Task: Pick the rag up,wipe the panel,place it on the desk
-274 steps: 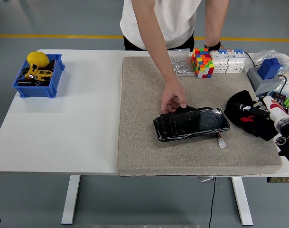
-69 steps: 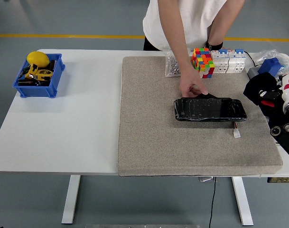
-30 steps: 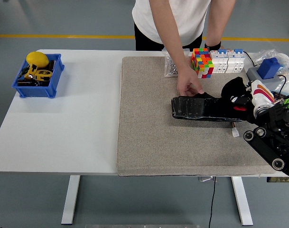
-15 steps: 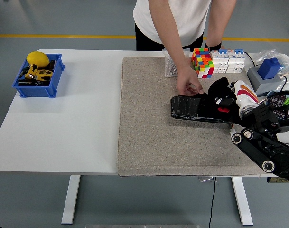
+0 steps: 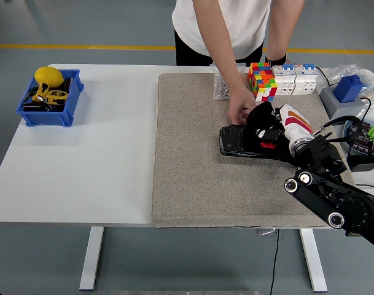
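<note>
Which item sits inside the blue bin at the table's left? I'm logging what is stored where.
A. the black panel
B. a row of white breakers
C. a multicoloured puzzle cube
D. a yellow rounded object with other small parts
D: the blue bin holds a yellow rounded object on top of some small parts, while the cube, panel and breakers all lie over on the grey mat side.

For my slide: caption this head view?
Right hand presses black rag on panel while a person's hand steadies it.
</note>
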{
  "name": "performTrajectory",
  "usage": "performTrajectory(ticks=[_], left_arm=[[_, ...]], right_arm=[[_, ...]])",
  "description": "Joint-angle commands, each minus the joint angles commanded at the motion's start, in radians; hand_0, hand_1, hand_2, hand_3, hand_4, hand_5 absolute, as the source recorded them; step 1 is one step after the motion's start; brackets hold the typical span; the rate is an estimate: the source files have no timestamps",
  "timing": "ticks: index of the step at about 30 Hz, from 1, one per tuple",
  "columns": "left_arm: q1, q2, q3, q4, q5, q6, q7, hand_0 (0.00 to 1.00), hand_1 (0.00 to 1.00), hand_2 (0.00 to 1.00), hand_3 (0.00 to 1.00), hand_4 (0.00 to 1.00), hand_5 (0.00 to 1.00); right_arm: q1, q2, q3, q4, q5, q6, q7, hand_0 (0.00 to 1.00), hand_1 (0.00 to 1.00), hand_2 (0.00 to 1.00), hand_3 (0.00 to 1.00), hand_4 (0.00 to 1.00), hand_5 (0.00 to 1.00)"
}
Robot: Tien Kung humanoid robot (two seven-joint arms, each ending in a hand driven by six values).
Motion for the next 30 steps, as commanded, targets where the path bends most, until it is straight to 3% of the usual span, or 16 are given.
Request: performTrajectory(ticks=[17,30], left_arm=[[-0.001,0.007,0.016,0.0,-0.009,0.001,0.001,0.686,0.729,0.731,0.606,0.667,0.625],[-0.001,0.009,0.013,0.0,-0.005,0.002,0.002,0.686,0.729,0.731,0.607,0.667,0.625]], right_arm=[[0.049,0.065,-0.099,0.009,0.016,0.006,0.001,0.242,0.294,0.34,0.365,0.726,0.002],[0.088,0.068,-0.156,0.026,0.019,0.011,0.0,0.243,0.294,0.34,0.365,0.726,0.002]])
